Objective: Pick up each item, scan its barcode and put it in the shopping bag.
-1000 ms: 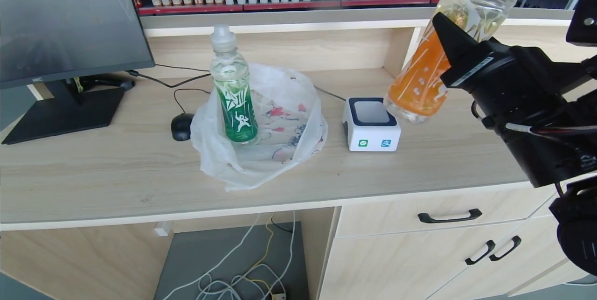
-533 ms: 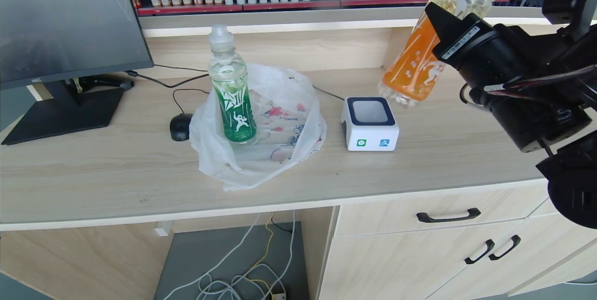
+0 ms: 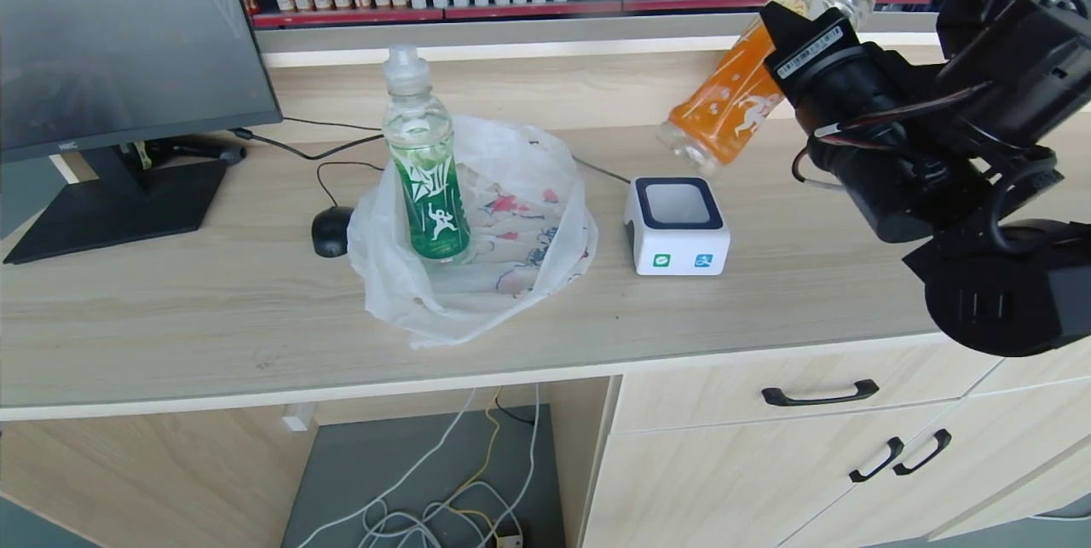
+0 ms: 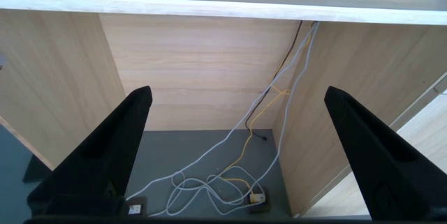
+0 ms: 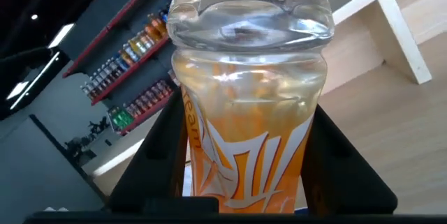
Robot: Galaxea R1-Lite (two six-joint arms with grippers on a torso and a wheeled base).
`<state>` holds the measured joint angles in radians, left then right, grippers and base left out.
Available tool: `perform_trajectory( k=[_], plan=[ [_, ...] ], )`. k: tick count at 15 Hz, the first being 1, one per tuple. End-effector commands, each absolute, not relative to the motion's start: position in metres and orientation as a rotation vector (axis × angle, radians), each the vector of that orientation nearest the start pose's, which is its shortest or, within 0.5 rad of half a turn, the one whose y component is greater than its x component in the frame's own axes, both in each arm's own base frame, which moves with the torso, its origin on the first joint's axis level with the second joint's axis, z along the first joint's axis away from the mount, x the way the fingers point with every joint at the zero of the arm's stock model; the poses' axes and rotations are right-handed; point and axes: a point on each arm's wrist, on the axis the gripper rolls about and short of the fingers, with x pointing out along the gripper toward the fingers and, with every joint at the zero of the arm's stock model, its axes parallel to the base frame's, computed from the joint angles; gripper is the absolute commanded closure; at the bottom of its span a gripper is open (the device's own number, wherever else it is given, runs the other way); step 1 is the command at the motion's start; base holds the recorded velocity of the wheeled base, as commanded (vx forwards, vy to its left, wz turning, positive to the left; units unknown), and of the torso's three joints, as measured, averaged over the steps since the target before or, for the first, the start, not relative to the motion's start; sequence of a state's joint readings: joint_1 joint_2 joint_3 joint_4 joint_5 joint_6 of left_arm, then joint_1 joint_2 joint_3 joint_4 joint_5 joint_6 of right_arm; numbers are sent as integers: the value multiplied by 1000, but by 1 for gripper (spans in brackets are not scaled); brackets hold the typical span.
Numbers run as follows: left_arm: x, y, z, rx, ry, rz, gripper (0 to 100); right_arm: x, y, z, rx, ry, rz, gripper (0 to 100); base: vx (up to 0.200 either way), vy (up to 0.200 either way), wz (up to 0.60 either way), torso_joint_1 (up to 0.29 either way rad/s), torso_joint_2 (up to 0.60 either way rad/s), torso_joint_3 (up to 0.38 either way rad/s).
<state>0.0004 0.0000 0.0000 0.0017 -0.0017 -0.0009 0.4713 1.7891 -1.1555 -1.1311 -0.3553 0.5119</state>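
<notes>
Orange-labelled clear plastic bottle (image 3: 733, 105) hangs tilted in the air, its base close over the white square scanner box (image 3: 678, 228) but not touching it. The black right gripper (image 3: 793, 37) clamps it around the middle. To the left, on the wooden counter (image 3: 213, 301), a green-labelled clear bottle (image 3: 426, 181) stands upright in the crumpled white plastic shopping bag (image 3: 520, 224). The left gripper (image 4: 237, 91) is below the counter edge, fingers spread wide and holding nothing.
</notes>
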Motion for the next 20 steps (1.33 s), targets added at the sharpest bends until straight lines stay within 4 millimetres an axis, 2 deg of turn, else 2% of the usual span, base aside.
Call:
perform_trajectory(
  k=[1,4,9,15,20],
  plan=[
    [-23,0,75,-2,0,-2,0,322,155,285,746,-393,201,100,0,0,0,0,0,0],
    [-23,0,75,-2,2,-2,0,327,156,277,914,-353,146,100,0,0,0,0,0,0],
    [-23,0,75,-2,2,-2,0,333,155,265,1057,-283,109,100,0,0,0,0,0,0],
    [-23,0,75,-2,2,0,0,349,149,242,1128,-214,51,100,0,0,0,0,0,0],
    [-23,0,75,-2,2,-2,0,349,148,242,1148,-216,51,100,0,0,0,0,0,0]
  ],
)
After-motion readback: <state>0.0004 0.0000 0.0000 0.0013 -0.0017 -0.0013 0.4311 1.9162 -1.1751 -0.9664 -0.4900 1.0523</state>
